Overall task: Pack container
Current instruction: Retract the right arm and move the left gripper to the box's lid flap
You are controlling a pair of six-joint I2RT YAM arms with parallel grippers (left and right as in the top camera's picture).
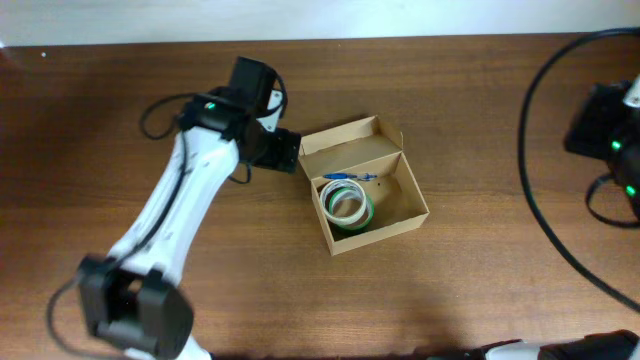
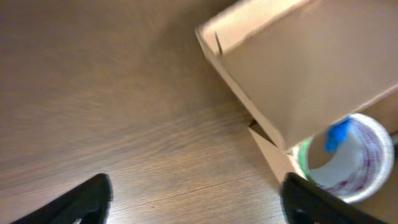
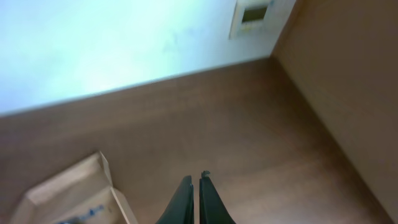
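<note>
The container [image 1: 410, 200] is a tan cardboard box lying open near the table's middle, its lid flap [image 1: 350, 142] folded back on the far side. Inside lie a white tape roll over a green one [image 1: 347, 205], with a small blue item [image 1: 343, 177] beside them. My left gripper [image 1: 284, 150] hovers just off the box's left corner. In the left wrist view its gripper [image 2: 199, 202] is open over bare wood, and one finger [image 2: 314, 202] is near the box wall [image 2: 273, 152] and the tape roll [image 2: 354, 155]. My right gripper [image 3: 193, 199] is shut and empty, far from the box [image 3: 62, 190].
The right arm [image 1: 612, 130] sits at the table's right edge with black cables [image 1: 535, 180] looping across the wood. The left arm's base [image 1: 130, 310] stands at the near left. A pale wall lies beyond the table's far edge [image 3: 155, 78].
</note>
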